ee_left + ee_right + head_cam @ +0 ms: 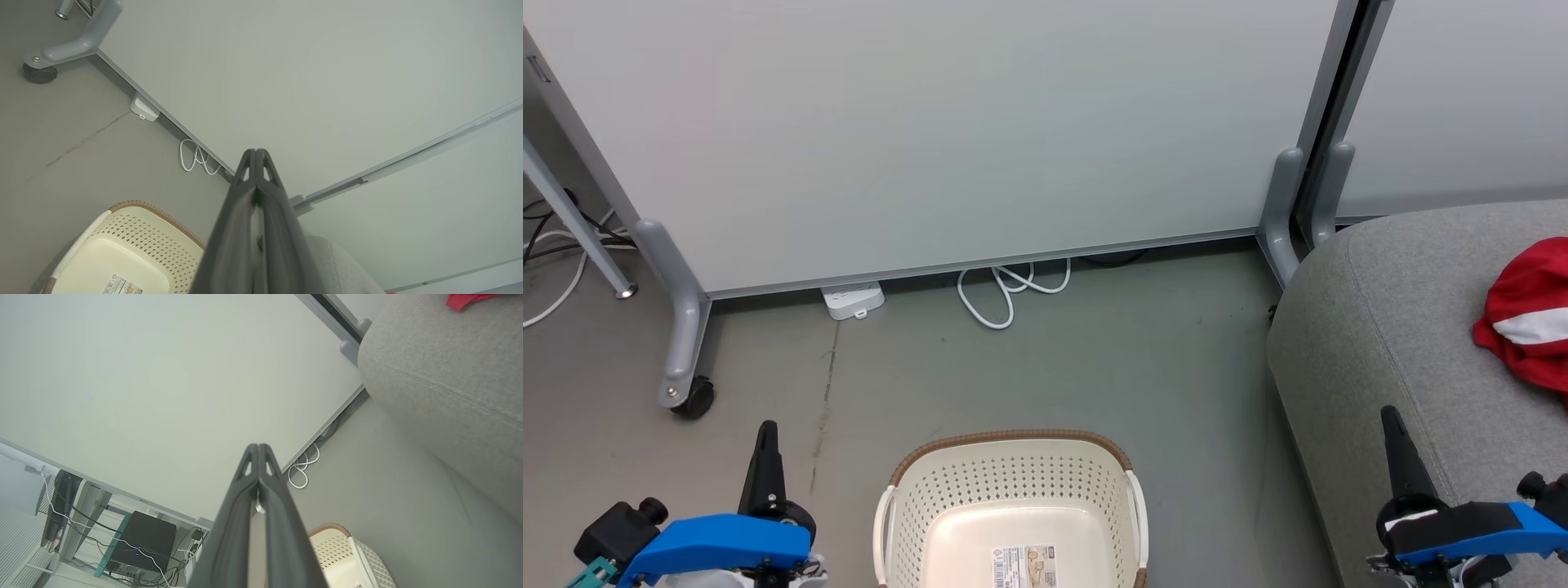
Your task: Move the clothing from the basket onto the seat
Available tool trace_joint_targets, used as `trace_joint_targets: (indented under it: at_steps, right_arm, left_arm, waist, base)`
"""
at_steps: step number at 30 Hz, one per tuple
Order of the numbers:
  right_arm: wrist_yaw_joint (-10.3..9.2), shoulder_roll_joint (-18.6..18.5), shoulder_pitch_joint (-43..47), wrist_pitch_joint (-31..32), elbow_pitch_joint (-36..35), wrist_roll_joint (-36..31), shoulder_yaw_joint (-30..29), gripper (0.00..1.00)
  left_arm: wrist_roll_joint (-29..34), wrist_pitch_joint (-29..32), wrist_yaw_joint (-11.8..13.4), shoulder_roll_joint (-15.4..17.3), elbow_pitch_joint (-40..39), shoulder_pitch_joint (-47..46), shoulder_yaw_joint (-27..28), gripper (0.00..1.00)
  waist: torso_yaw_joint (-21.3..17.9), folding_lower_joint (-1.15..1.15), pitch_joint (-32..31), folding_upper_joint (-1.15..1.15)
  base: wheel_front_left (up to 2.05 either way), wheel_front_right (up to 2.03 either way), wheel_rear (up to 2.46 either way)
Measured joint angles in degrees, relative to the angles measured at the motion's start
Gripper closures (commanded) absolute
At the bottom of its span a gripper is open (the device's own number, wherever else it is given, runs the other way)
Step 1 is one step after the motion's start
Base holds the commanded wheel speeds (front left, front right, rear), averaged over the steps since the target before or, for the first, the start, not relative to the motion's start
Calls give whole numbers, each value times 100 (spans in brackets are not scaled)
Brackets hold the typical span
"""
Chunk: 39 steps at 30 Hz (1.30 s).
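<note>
The cream basket (1013, 490) with a brown rim stands on the floor at the bottom centre, holding nothing but the label sticker (1023, 565) on its bottom. Red clothing with a white stripe (1531, 322) lies bunched on the grey seat (1405, 327) at the right edge. My left gripper (767, 433) is shut and empty, left of the basket. My right gripper (1390, 418) is shut and empty over the seat's near edge. The left wrist view has the shut fingertips (256, 154) above the basket (122, 253). The right wrist view has shut fingertips (258, 449), the seat (449, 375) and a red scrap of clothing (466, 300).
A pale wheeled partition panel (931, 131) stands behind the basket, its caster foot (690, 396) at the left. A white power strip (854, 300) and coiled white cable (1009, 294) lie under it. Grey floor (1094, 359) spreads between panel, basket and seat.
</note>
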Motion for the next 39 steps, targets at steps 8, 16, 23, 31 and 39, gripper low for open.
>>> trace_joint_targets:
  at_steps: [8, 16, 23, 31, 39]
  right_arm:
    - [0, 3, -26, 122, -20, 520, -29, 100]
    - [0, 7, -78, 254, -41, 1016, -56, 100]
    - [0, 11, -112, 352, -56, 1426, -78, 100]
    - [0, 14, -128, 456, -74, 1859, -102, 100]
    - [0, 19, -148, 558, -96, 2260, -123, 100]
  left_arm:
    - [-521, 131, -14, 0, -18, -26, 48, 100]
    - [-993, 247, -42, 0, -29, -97, 91, 100]
    - [-1381, 353, -47, 0, -38, -121, 146, 100]
    - [-1796, 456, -53, 0, -51, -164, 205, 100]
    - [-2192, 553, -73, 0, -59, -208, 238, 100]
  waist:
    - [-12, 0, 4, 0]
    - [-24, 0, 8, 0]
    - [-34, 0, 11, 0]
    - [-46, 0, 15, 0]
    - [-57, 0, 19, 0]
  base:
    - [0, 0, 0]
    - [0, 0, 0]
    - [0, 0, 0]
    - [0, 0, 0]
    - [0, 0, 0]
